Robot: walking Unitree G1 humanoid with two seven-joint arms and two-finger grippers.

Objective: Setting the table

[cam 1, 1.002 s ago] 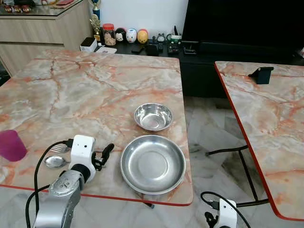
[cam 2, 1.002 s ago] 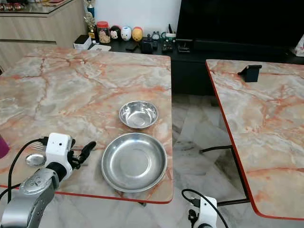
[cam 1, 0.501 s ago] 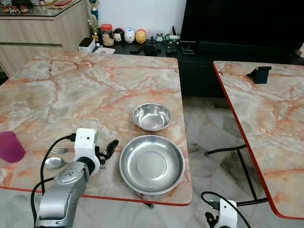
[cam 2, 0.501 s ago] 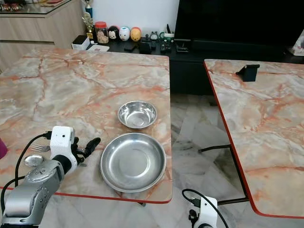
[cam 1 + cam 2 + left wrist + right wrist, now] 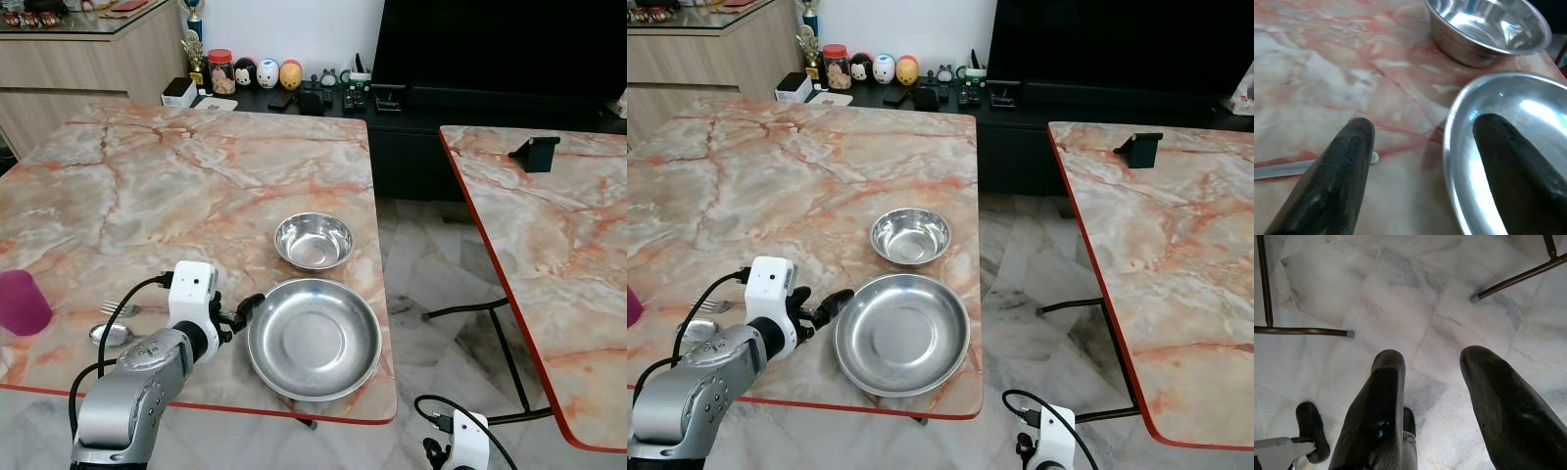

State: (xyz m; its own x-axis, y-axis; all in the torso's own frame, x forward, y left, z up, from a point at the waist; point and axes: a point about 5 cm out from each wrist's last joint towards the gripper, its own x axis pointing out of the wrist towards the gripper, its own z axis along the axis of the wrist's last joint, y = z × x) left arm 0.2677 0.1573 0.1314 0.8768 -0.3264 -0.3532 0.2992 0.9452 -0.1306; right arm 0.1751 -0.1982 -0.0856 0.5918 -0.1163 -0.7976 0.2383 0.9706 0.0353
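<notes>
No writing could be read. The left gripper [image 5: 1420,147] was held low over the surface [image 5: 196,186], jaws spread astride the plate [image 5: 313,339] rim, gripping nothing.

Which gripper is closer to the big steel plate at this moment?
Left. The left gripper is open at the plate's left rim, one finger over it. The right gripper hangs open below table height, over the floor.
</notes>
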